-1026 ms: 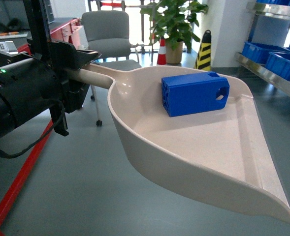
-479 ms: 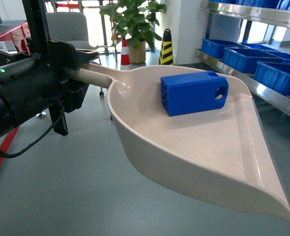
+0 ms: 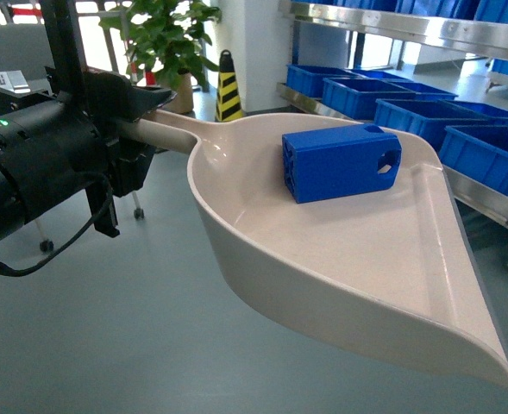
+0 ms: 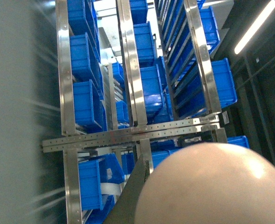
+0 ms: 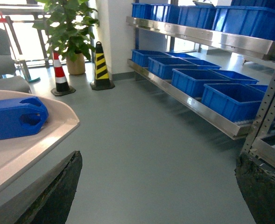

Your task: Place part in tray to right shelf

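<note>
At the left of the head view, the left arm (image 3: 29, 168) is a bulky matte-black cylinder with a small green light, a thin black cable looping beneath, and black brackets.

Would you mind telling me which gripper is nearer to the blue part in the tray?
Left. The left gripper holds the handle of the tray carrying the part; the right gripper hangs open beside the tray.

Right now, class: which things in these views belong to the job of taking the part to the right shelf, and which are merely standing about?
Belong to the job:
part
tray
shelf
left gripper, shut on the tray's handle

Standing about:
potted plant
striped cone
blue crates
</note>
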You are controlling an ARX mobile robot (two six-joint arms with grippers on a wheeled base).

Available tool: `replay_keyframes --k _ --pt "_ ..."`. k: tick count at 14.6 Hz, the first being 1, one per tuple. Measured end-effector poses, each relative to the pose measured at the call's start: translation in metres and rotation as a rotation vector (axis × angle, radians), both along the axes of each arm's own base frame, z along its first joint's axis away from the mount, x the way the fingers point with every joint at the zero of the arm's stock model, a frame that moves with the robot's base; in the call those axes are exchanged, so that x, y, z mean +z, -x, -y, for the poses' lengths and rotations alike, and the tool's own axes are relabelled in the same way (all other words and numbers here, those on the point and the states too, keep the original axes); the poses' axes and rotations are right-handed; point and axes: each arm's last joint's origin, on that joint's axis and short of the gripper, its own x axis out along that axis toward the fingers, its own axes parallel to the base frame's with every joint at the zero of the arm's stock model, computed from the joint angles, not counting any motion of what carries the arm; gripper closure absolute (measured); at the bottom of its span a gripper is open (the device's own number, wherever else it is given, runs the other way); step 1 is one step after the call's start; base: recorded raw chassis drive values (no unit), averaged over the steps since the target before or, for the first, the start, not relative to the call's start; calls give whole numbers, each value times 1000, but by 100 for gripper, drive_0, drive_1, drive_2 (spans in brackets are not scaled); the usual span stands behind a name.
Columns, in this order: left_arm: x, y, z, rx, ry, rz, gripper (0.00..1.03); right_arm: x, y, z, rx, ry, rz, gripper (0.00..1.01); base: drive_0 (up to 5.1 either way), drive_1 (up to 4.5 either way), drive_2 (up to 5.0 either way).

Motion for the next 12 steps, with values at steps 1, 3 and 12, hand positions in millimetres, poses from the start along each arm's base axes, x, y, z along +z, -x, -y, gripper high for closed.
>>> replay_keyframes --k 1,3,12 --pt "0 0 0 3 0 0 91 0 0 0 0 0 0 3 -151 -151 -151" --pt "0 0 0 4 0 0 91 0 0 0 0 0 0 3 -151 -151 -151" --pt "0 0 0 0 0 0 91 0 0 0 0 0 0 3 -155 -155 -155"
